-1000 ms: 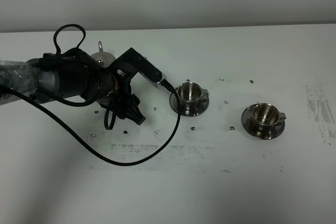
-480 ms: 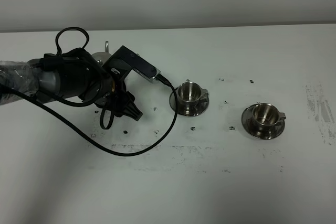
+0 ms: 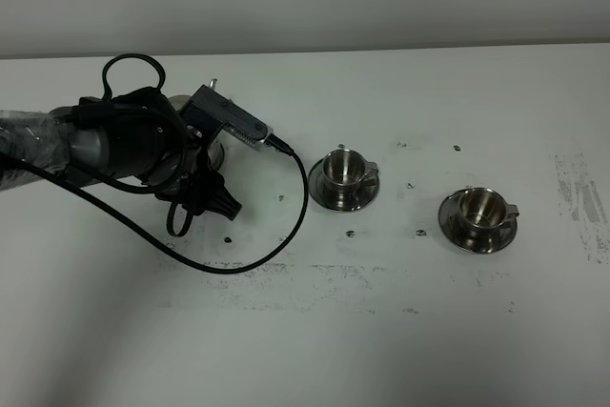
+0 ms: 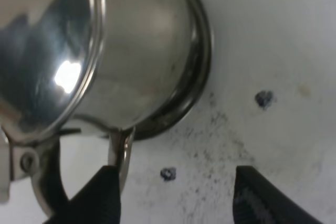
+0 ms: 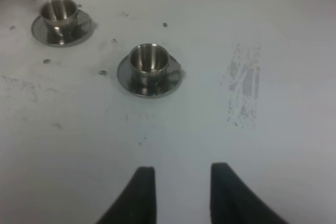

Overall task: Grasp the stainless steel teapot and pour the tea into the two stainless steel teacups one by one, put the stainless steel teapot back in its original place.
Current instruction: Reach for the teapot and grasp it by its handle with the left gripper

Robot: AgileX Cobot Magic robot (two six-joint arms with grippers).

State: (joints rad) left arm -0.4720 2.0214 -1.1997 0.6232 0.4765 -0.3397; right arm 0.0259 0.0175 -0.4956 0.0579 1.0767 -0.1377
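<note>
Left wrist view: my left gripper (image 4: 173, 182) stands wide, with nothing clamped. The stainless steel teapot (image 4: 136, 51) fills the space ahead. Its loop handle (image 4: 122, 148) is just beside one finger (image 4: 100, 198); I cannot tell if they touch. The steel base (image 4: 203, 61) rims the pot's underside.

Exterior high view: my left arm (image 3: 105, 145) covers most of the teapot at the left rear of the table (image 3: 315, 350). One teacup (image 3: 343, 171) and the other teacup (image 3: 479, 209) sit on saucers to the right, well apart. My right gripper (image 5: 181, 182) is parted over bare tabletop.

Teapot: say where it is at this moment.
The teapot fills the left wrist view; in the high view it is mostly hidden under the left arm, left of the nearer teacup.
</note>
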